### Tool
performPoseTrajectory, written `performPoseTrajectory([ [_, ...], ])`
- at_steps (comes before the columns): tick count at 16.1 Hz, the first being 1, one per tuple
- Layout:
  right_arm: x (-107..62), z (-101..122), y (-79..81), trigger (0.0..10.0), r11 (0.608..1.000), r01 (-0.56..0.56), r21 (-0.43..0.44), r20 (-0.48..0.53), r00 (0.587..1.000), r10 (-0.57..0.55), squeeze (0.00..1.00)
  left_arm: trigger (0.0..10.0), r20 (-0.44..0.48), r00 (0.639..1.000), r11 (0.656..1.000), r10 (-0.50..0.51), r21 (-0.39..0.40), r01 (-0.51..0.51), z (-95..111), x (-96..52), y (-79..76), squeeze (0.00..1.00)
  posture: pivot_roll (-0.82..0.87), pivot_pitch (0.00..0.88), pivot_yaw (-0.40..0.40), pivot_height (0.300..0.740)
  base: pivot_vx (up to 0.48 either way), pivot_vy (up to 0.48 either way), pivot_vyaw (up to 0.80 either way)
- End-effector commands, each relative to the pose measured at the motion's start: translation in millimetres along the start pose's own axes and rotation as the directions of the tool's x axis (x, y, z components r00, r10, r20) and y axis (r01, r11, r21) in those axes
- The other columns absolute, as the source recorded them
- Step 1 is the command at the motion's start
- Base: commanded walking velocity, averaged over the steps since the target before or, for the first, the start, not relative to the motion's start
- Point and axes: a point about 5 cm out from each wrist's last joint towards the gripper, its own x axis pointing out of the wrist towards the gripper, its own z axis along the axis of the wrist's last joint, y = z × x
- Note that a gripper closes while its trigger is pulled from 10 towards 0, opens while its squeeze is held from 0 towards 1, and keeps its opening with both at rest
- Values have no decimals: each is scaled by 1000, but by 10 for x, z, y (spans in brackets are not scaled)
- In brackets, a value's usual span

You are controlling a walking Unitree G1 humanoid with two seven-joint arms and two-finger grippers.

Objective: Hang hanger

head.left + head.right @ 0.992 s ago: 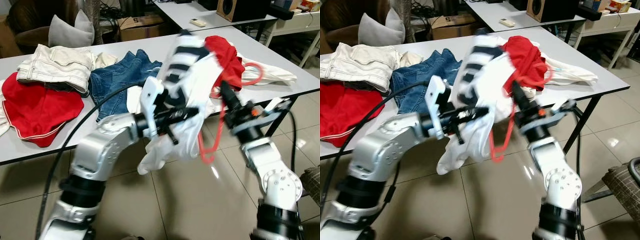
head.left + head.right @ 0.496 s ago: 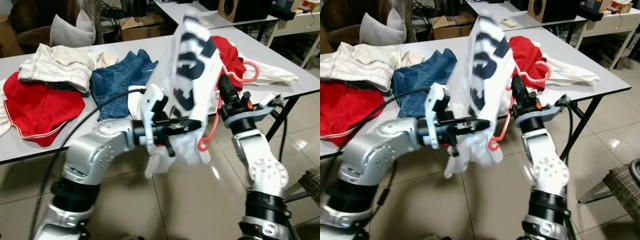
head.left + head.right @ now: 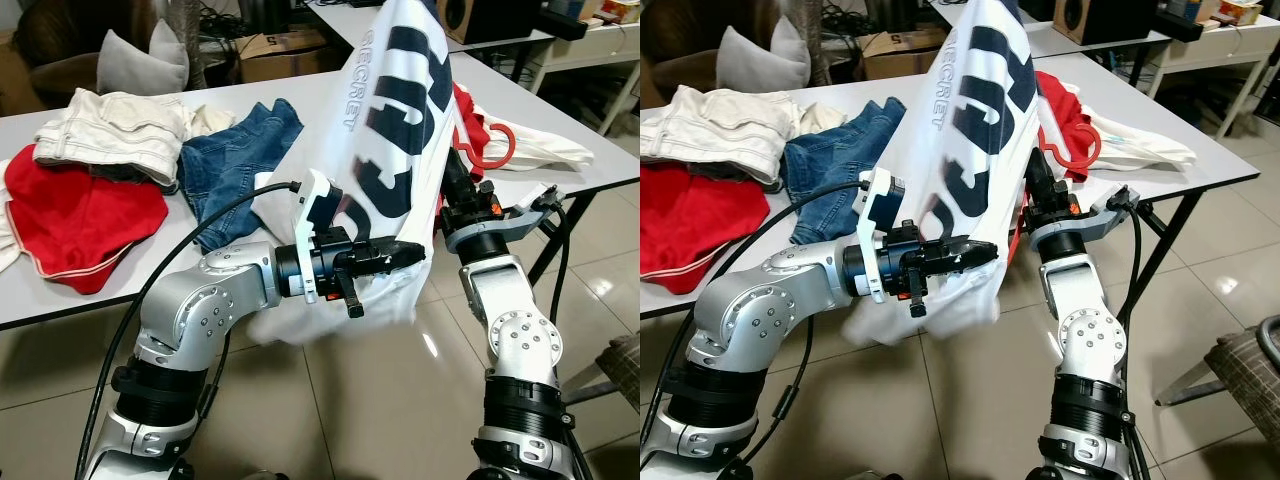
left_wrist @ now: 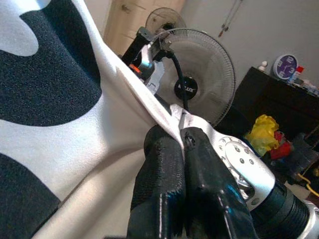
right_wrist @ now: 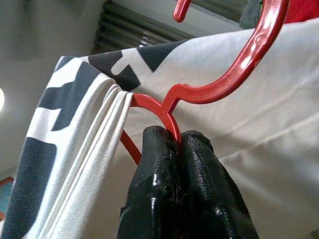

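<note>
L hand (image 4: 183,142) pinching white shirt (image 3: 400,130), R hand (image 5: 175,139) clamping red hanger (image 5: 224,82)

One hanger (image 5: 219,87), one shirt (image 3: 395,130), two grippers.

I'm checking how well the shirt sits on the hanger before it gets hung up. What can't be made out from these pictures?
- Red hanger: in the eye views the white shirt covers all but its hook; the right wrist view cuts its far arm off.
- Shirt's collar: cut off by the eye views' top edge.
- Left hand: pinches a fold; which part of the shirt cannot be told.
</note>
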Motion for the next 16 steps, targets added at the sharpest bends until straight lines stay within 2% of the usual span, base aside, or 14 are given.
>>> performPoseTrajectory([
  [1, 46, 121, 100, 0, 999, -24, 26, 73, 997, 22, 0, 0, -90, 995, 999, -40, -4, 40, -149, 156, -73, 0, -161, 9, 67, 740, 0, 0, 0],
  [3, 40, 102, 118, 0, 999, -31, 43, 69, 997, 28, 0, 0, -88, 996, 1000, 18, 6, -18, -163, 222, -22, 0, -164, 9, 67, 740, 0, 0, 0],
  [5, 28, 102, 104, 0, 998, -20, 65, 80, 997, 15, 0, 0, -61, 998, 1000, 15, -18, -16, -151, 323, -48, 0, -164, 9, 67, 740, 0, 0, 0],
  [7, 15, 72, 104, 0, 999, -19, 40, 57, 998, 17, 0, 0, -10, 999, 998, 43, -51, -43, -133, 419, -55, 0, -166, 8, 71, 740, 0, 0, 0],
  [8, -1, 20, 110, 0, 1000, -20, 1, 20, 1000, 20, 0, 0, 44, 996, 993, 82, -89, -78, -90, 477, -35, 0, -169, 7, 72, 740, 0, 0, 0],
  [10, -31, -38, 106, 0, 999, -15, -28, -19, 1000, 15, 0, 0, 108, 985, 982, 137, -144, -121, -2, 485, 26, 0, -170, 7, 74, 740, 0, 0, 0],
  [11, -60, -91, 103, 0, 998, -15, -55, -69, 998, 11, 0, 235, 133, 970, 970, 205, -160, -184, 48, 457, 105, 0, -168, 7, 72, 740, 0, 0, 0],
  [12, -94, -159, 123, 0, 996, -38, -87, -135, 990, 26, 0, 471, 155, 947, 954, 282, -153, -259, 89, 405, 182, 0, -166, 5, 70, 740, 0, 0, 0],
  [13, -102, -173, 128, 0, 995, -42, -91, -148, 989, 28, 0, 0, 162, 941, 950, 297, -149, -274, 99, 393, 195, 0, -166, 5, 70, 740, 0, 0, 0],
  [15, -166, -238, 132, 0, 987, -60, -148, -232, 972, 24, 0, 0, 224, 896, 922, 383, -153, -356, 205, 295, 271, 0, -164, 2, 67, 740, 0, 0, 0],
  [16, -185, -244, 134, 0, 985, -63, -158, -246, 969, 22, 0, 0, 232, 890, 918, 393, -153, -366, 232, 271, 280, 0, -164, 2, 67, 740, 0, 0, 0],
])
